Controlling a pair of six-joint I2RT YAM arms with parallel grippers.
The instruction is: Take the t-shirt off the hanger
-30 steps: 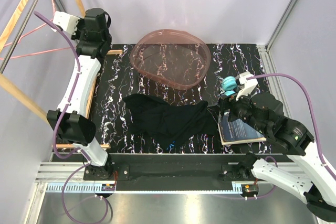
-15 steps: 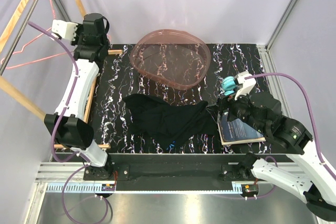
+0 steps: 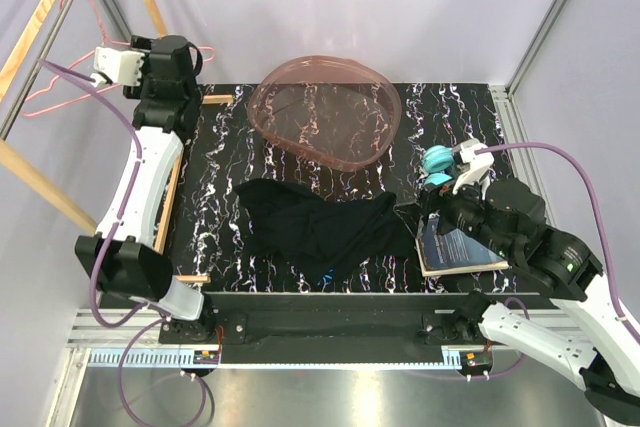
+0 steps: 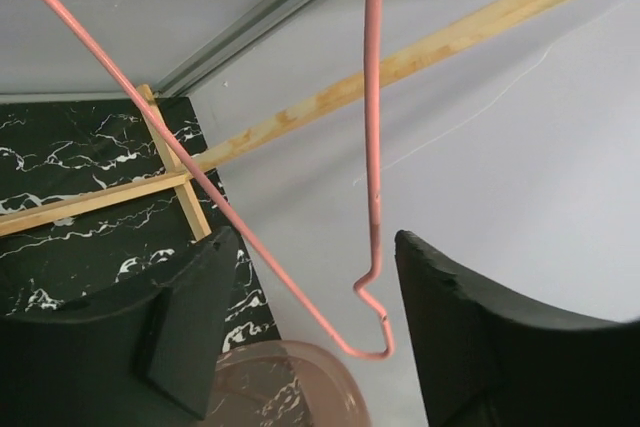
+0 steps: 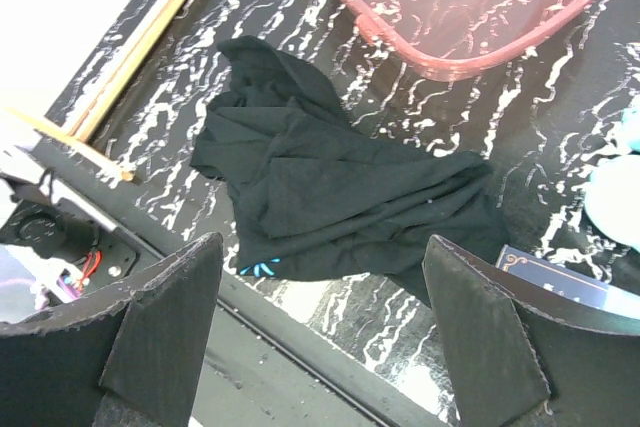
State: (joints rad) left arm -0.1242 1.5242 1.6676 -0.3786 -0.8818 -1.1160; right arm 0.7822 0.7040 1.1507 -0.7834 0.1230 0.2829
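T-shirt (image 3: 320, 227) on table (image 3: 220, 177); basin (image 3: 325, 112) behind; book (image 3: 455, 247) right; hanger (image 4: 373, 147) far left.

The left arm (image 3: 148, 172) stretches far back, with the left gripper (image 4: 312, 245) spread wide. The right arm (image 3: 520, 237) sits folded high above the table, and the right gripper (image 5: 322, 247) gapes too.

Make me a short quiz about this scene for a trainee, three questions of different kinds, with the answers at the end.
1. True or false: the black shirt lies on the table, off the pink hanger.
2. What sits at the back of the table? A) a pink bowl B) a kettle C) a shoe
3. Fill in: the right arm's jaws stand ___.
Key: 1 true; 2 A; 3 open.
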